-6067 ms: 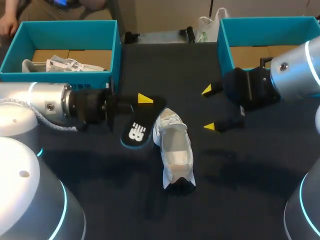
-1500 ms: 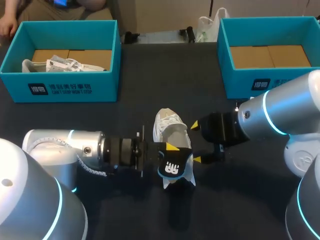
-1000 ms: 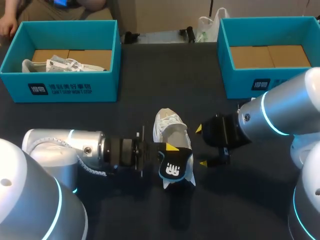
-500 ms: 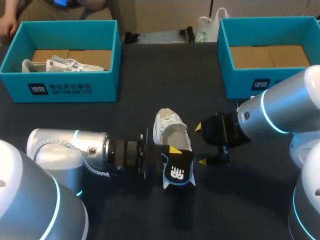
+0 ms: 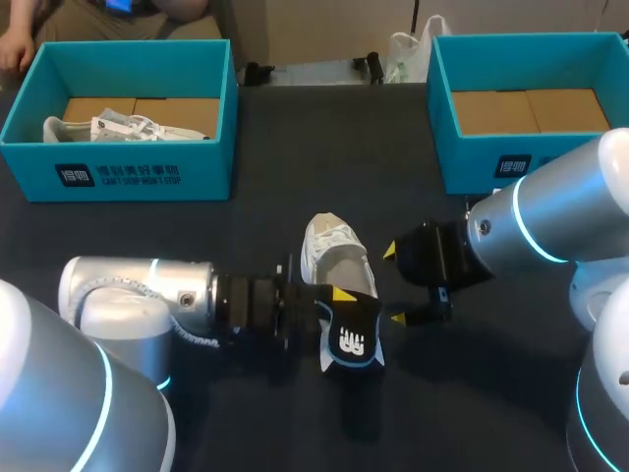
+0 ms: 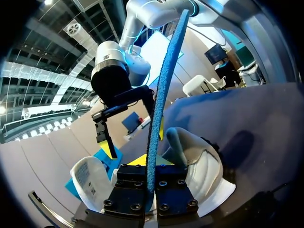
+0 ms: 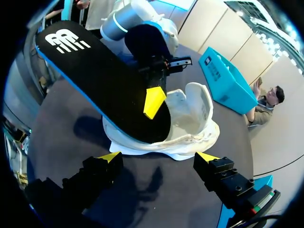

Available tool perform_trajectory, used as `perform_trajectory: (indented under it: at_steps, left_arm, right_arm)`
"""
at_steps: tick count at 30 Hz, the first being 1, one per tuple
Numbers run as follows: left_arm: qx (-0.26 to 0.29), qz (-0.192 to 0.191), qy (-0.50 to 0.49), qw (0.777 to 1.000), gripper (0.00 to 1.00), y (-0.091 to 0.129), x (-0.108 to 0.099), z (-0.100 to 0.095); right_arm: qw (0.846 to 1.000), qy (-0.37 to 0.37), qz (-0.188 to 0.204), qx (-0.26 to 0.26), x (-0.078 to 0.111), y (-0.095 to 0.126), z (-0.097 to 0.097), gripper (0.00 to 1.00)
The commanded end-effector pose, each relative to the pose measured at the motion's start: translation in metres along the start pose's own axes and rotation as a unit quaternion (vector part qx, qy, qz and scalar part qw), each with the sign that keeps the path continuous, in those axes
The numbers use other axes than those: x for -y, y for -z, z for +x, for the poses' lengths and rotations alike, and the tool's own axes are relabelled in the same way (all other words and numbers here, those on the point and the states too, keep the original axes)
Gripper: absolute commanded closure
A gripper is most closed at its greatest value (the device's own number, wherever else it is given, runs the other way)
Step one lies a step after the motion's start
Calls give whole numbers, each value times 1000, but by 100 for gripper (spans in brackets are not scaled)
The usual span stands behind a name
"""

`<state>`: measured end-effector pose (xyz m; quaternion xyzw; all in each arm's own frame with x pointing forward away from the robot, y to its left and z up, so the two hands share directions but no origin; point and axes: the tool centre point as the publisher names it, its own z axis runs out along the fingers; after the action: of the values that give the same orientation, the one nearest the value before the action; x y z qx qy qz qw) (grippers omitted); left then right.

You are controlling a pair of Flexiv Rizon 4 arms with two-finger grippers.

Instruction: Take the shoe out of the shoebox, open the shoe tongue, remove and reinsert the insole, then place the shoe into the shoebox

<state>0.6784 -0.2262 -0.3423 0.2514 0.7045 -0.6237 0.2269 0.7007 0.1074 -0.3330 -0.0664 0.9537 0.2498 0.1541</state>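
Left gripper [image 5: 341, 300] clamped on insole [image 5: 352, 336]: thin, flat, black top, blue foam edge, white logo mark. The insole is tilted over the 6 o'clock end of the white fabric shoe [image 5: 332, 251], mid-table. Right gripper [image 5: 395, 285] is spread wide and empty at the shoe's 3 o'clock.

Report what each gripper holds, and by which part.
Left gripper: black insole, pinched near the end away from its logo. Right gripper: open, holds nothing.

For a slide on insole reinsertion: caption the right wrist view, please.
Left gripper holds the black insole angled into the white shoe; right gripper, jaws open, faces the shoe's side.
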Motion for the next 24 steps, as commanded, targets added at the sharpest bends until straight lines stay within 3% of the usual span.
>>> perform_trajectory:
  at_steps: [1,9,13,16,24]
  left_arm:
    - [-3,-6,-2,1000,100,-6,-9,-1]
    - [-1,-23,-1,1000,100,-4,-20,-1]
    - [2,-25,2,1000,100,-1,-16,-3]
    - [3,-22,2,1000,80,2,-8,-4]
    - [3,-12,1,1000,85,7,8,-8]
  right_arm:
    - [1000,1,-2,0,1,0,1,0]
    - [1000,1,-2,0,1,0,1,0]
    - [1000,1,-2,0,1,0,1,0]
    - [1000,1,-2,0,1,0,1,0]
    - [1000,1,-2,0,1,0,1,0]
